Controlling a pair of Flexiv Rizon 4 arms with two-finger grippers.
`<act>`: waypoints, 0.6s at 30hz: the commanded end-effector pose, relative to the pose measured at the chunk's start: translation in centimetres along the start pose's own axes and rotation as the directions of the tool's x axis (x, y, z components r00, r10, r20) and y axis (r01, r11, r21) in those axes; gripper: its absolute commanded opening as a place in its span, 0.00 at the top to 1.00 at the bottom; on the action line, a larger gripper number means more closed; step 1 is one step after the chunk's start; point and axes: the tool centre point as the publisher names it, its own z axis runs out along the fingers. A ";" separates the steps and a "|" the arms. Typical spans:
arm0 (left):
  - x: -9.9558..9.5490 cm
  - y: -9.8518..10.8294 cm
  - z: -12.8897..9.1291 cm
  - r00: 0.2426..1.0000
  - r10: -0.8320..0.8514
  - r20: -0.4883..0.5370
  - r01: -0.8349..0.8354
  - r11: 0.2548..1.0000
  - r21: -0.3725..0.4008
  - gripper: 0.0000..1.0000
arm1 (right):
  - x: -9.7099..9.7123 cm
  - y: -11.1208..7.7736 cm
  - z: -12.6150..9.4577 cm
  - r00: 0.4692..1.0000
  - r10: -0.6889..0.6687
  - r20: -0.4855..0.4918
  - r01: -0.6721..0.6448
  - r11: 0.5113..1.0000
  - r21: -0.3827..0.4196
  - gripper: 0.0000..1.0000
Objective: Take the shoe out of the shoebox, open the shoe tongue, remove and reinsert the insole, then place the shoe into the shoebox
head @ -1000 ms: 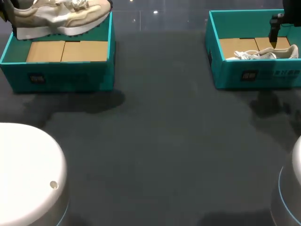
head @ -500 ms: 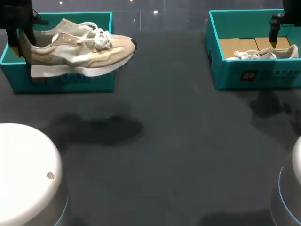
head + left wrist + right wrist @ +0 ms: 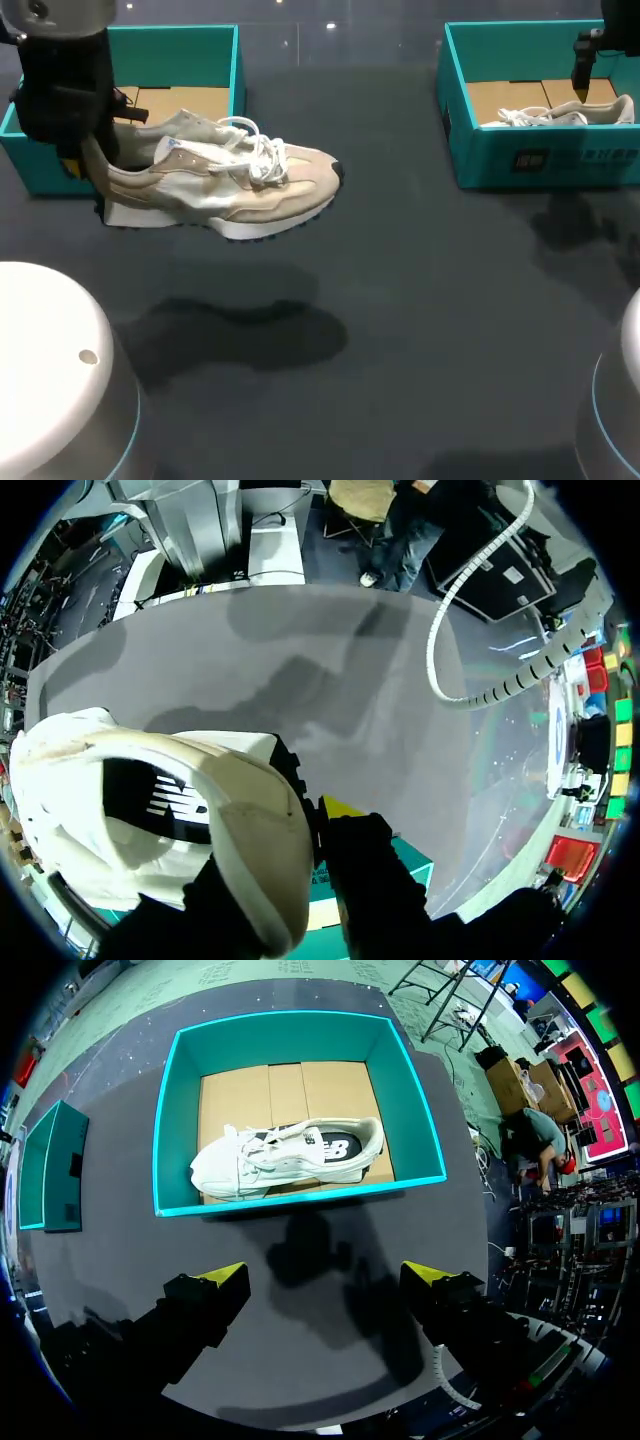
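Left station: my left gripper (image 3: 88, 170) is clamped on the heel collar of the sneaker (image 3: 225, 185), one finger inside the opening and one outside. The sneaker hangs clear above the dark table (image 3: 400, 300), just in front of the left shoebox (image 3: 180, 45), toe pointing toward the centre.

Risk, in my judgement: one pinch at the heel carries the whole length. The padded collar compresses, so the toe could droop or the sneaker could slip out. The loose laces (image 3: 262, 160) may snag.

Materials: beige suede-like panels, pale mesh, a thick white sole, and a rigid teal box with a flat cardboard liner (image 3: 180, 100).

Right station: my right gripper (image 3: 325, 1285) hovers spread wide, holding nothing, over the right shoebox (image 3: 290, 1035), where a second sneaker (image 3: 290, 1155) stands on its sole.
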 end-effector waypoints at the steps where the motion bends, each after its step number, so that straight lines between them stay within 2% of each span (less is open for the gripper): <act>1: -1.3 -0.2 1.0 1.000 -0.014 -0.010 0.011 0.981 -0.195 1.00 | 0.0 0.0 0.0 1.000 0.001 0.001 -0.001 1.000 -0.001 0.00; 13: -1.3 -0.2 1.0 1.000 -0.014 -0.010 0.011 0.981 -0.195 1.00 | 0.0 0.0 0.0 1.000 0.001 0.001 -0.001 1.000 -0.001 0.00; 18: -5.1 -0.8 4.6 0.998 0.031 -0.061 -0.037 0.994 -0.104 1.00 | 0.0 0.0 0.0 1.000 0.001 0.001 -0.001 1.000 -0.001 0.00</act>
